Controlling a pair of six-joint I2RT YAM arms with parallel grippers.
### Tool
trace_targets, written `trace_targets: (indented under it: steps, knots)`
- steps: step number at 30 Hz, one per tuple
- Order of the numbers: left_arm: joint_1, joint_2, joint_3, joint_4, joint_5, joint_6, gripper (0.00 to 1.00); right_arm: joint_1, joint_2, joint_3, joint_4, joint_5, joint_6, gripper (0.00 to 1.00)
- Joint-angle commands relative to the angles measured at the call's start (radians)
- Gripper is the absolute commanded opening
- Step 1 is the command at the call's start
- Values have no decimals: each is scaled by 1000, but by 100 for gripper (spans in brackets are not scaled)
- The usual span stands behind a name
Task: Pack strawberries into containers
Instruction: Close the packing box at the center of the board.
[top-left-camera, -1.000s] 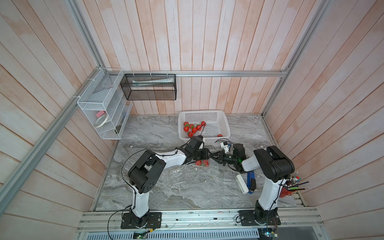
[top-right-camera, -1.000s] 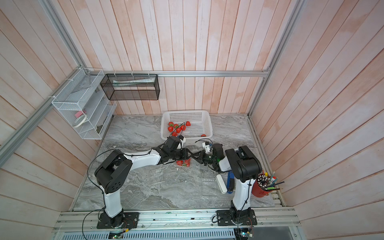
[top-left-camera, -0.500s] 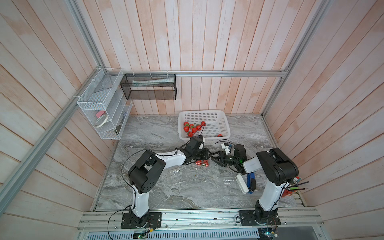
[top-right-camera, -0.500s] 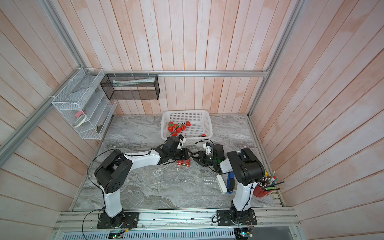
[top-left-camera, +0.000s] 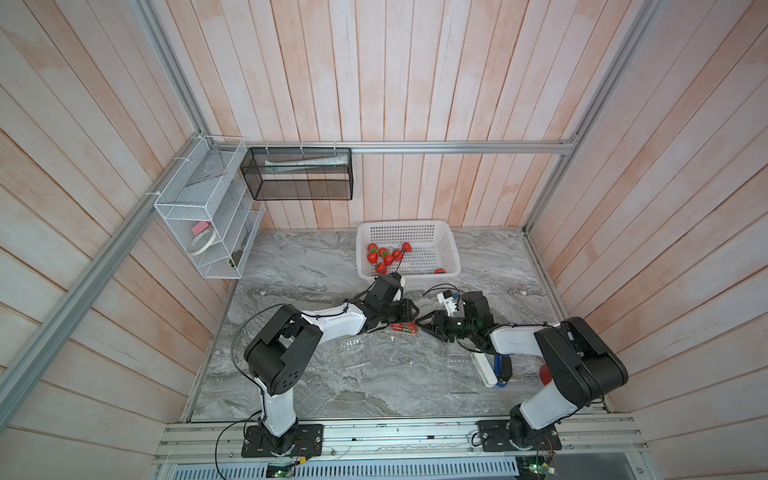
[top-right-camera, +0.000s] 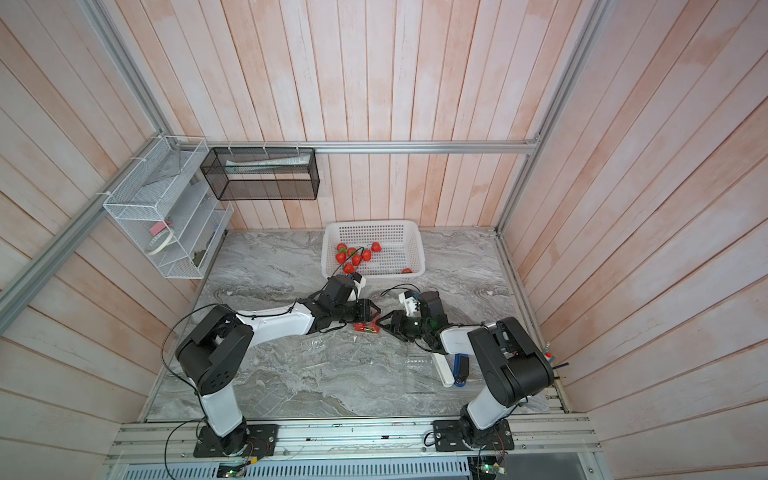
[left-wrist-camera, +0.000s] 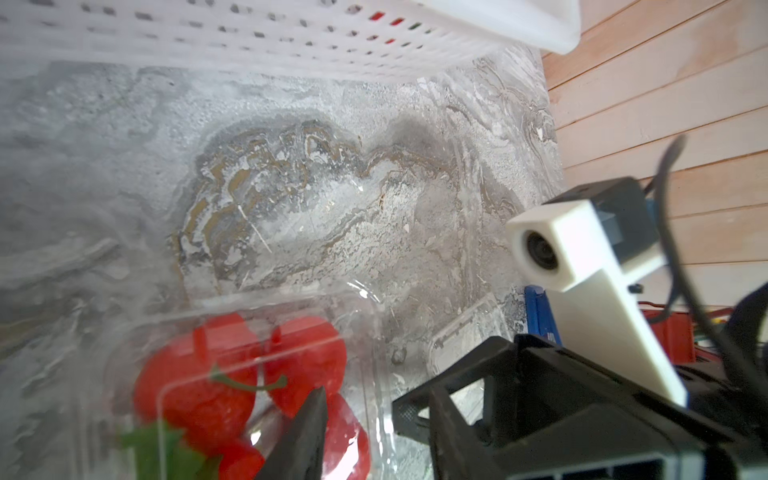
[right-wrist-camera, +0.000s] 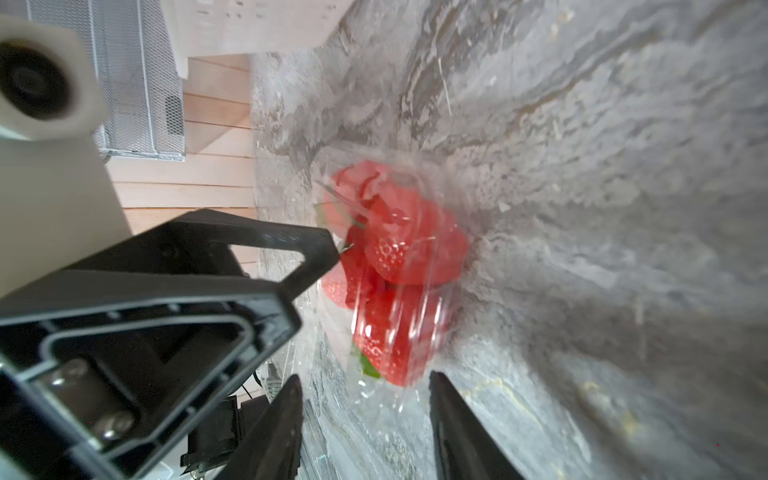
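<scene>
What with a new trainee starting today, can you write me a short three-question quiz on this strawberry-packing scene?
1. True or false: the small clear plastic clamshell container just ahead of the right end effector is empty.
2. Multiple choice: where do the loose red strawberries lie?
A) in the white perforated plastic basket
B) on a black wire shelf
C) in a red cup
3. Fill in: the right end effector's jaws stand ___.

Key: 1 false, it holds strawberries; 2 A; 3 open.
</scene>
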Motion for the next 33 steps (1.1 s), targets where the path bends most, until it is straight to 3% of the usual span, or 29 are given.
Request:
trace_targets:
  steps: [1, 8, 21, 26, 33]
  knots:
    - [10, -27, -34, -10, -25, 13, 43, 21, 14, -11, -25, 24, 13, 54]
    - [16, -19, -53, 13, -4, 10, 43, 46, 19, -12, 8, 46, 51, 55]
    - [18, 13, -31, 26, 22, 13, 43, 49, 129, -33, 182, 6, 136, 39]
    - [22, 23, -29, 26, 23, 13, 43, 50, 143, -39, 212, -6, 149, 28]
    - [23, 41, -17, 25, 31, 12, 43, 48, 157, -42, 233, -16, 155, 26]
